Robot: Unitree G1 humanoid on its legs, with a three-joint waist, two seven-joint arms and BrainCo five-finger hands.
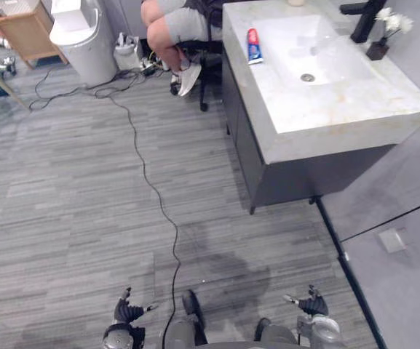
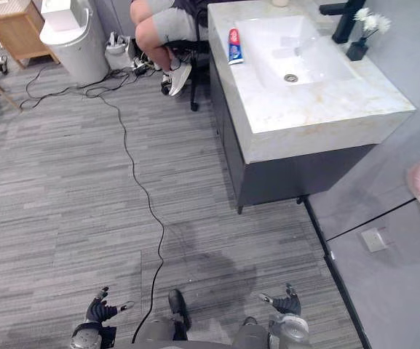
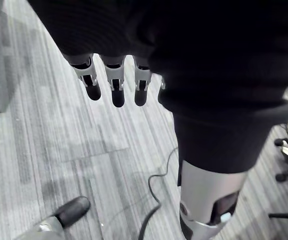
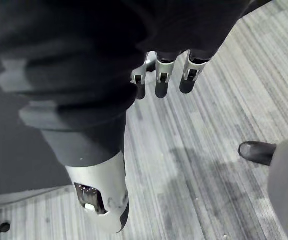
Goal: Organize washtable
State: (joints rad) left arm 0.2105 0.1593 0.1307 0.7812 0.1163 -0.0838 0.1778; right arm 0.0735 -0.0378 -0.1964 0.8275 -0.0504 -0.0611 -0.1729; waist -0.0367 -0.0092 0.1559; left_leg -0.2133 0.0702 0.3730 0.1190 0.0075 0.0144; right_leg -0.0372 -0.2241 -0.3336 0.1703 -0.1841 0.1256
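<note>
The floor (image 1: 64, 203) is grey, laid in long streaked planks, and takes up most of the room in the head views. Against a plain grey wall (image 1: 406, 291) on the right stands the washstand: a pale, marble-looking worktop (image 1: 341, 102) on a dark cabinet (image 1: 304, 174), with a white basin (image 1: 319, 54) sunk into it and a round drain (image 1: 308, 77) near the middle of the basin. A black tap (image 1: 364, 18) rises at the wall side of the basin. Just beside it stands a small dark vase (image 1: 376, 50) with white flowers.

At the far end of the room a person (image 1: 173, 29) sits on a black chair (image 1: 202, 65) next to the washstand. A white bin (image 1: 86, 36) and a light wooden cabinet (image 1: 24, 33) stand further left.

The toothpaste tube (image 1: 254, 45) lies flat on the worktop's rim just left of the basin, on the side away from the tap. It is white with red at its far end and blue at its near end, and it lies lengthwise along the basin's edge, apart from the vase and tap.

The left hand (image 1: 126, 313) and right hand (image 1: 311, 304) hang low over the floor, well short of the washstand. In the wrist views the left hand's fingers (image 3: 116, 90) and the right hand's fingers (image 4: 161, 80) are relaxed and nearly straight, grasping nothing.
</note>
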